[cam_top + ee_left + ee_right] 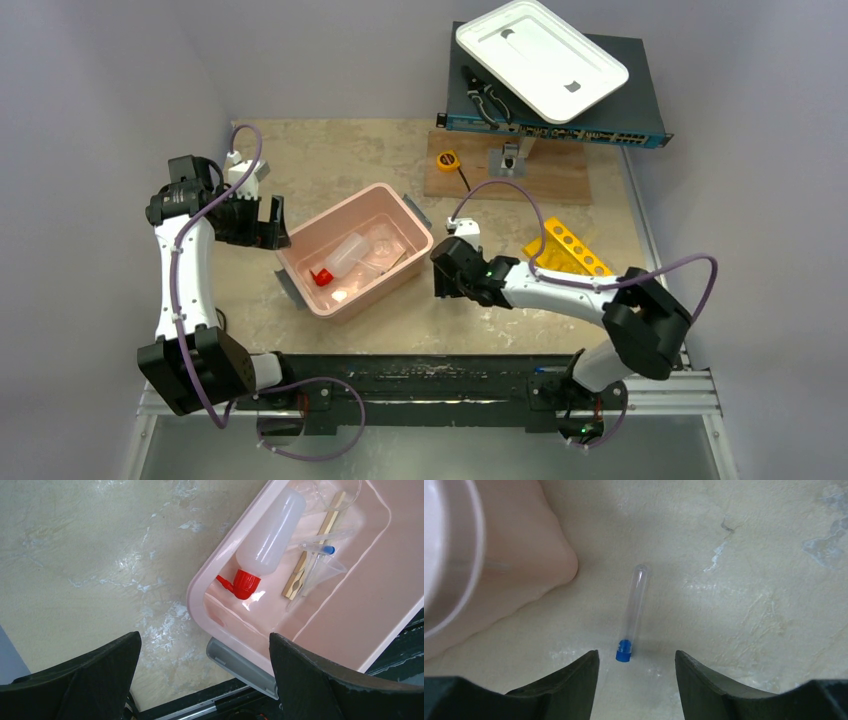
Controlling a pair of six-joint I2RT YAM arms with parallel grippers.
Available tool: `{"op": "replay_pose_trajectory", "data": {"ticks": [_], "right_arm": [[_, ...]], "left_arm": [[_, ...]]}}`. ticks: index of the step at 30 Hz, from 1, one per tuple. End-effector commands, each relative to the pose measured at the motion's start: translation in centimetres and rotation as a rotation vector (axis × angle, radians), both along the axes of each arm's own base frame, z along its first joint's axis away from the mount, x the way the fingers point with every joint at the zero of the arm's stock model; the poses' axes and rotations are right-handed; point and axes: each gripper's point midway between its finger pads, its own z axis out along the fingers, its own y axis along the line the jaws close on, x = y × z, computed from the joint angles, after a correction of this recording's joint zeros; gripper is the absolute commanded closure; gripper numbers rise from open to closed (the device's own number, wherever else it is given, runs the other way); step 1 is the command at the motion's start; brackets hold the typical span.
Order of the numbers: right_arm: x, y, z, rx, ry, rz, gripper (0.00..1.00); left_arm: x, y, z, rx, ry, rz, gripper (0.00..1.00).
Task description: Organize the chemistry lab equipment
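Observation:
A pink bin point(312, 296) sits mid-table. In it lie a translucent squeeze bottle with red nozzle point(338, 259), a wooden stick point(314, 547) and a clear tube with blue tip point(320, 548). The bin also shows in the left wrist view point(350, 605). My left gripper point(272, 222) is open and empty, just left of the bin. My right gripper point(440, 270) is open, just right of the bin. In the right wrist view a clear tube with a blue cap point(631, 614) lies on the table just ahead of the open fingertips point(584, 670). The yellow holed rack point(570, 250) lies behind the right arm.
A yellow tape measure point(446, 161) lies on a wooden board point(555, 180) at the back. A blue-edged black box point(620, 110) carries a white tray point(545, 58) and black-handled pliers point(484, 98). The bin's grey handle point(240, 662) sits near my left fingers.

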Motion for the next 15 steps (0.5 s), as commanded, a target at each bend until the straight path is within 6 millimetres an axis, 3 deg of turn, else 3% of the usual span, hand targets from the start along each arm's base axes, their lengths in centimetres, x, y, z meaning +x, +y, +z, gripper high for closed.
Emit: {"op": "replay_pose_trajectory", "data": {"ticks": [1,6,12,15], "right_arm": [[1.9,1.7,-0.2,0.036,-0.044,-0.040,0.46],[2.8,1.5,-2.1,0.006,-0.029,-0.075,0.52],[3.1,1.3,-3.1,0.008,-0.023,-0.091,0.57],[3.0,0.8,-3.6,0.000,-0.016,-0.103,0.65]], "left_arm": [[0.0,-0.2,0.7,0.000,-0.026,-0.011,0.00],[-0.3,-0.1,0.6,0.011,-0.025,-0.012,0.00],[-0.3,0.0,0.6,0.018,-0.021,-0.013,0.00],[-0.2,0.0,0.6,0.016,-0.021,-0.011,0.00]]}}
